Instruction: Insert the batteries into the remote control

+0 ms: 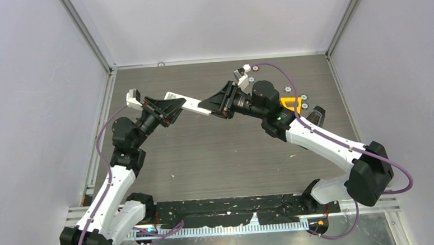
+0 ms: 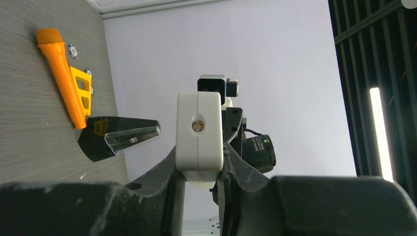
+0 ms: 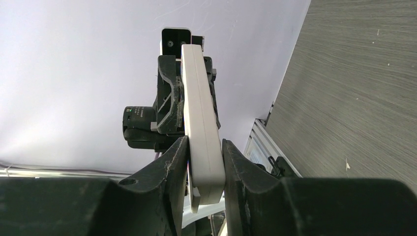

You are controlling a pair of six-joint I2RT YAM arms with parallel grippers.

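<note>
The remote control [image 1: 191, 105] is a slim white bar held in the air over the far middle of the table, gripped at both ends. My left gripper [image 1: 175, 108] is shut on its left end; the left wrist view shows the remote [image 2: 198, 130] end-on between the fingers [image 2: 162, 172]. My right gripper [image 1: 214, 105] is shut on its right end; the right wrist view shows the remote [image 3: 201, 123] edge-on between the fingers [image 3: 241, 164]. No batteries show in any view.
An orange toy microphone lies at the back right, also in the left wrist view [image 2: 63, 73], with small silver discs [image 1: 287, 88] around it. A black wedge-shaped piece [image 1: 316, 116] lies next to it. Enclosure walls stand on three sides.
</note>
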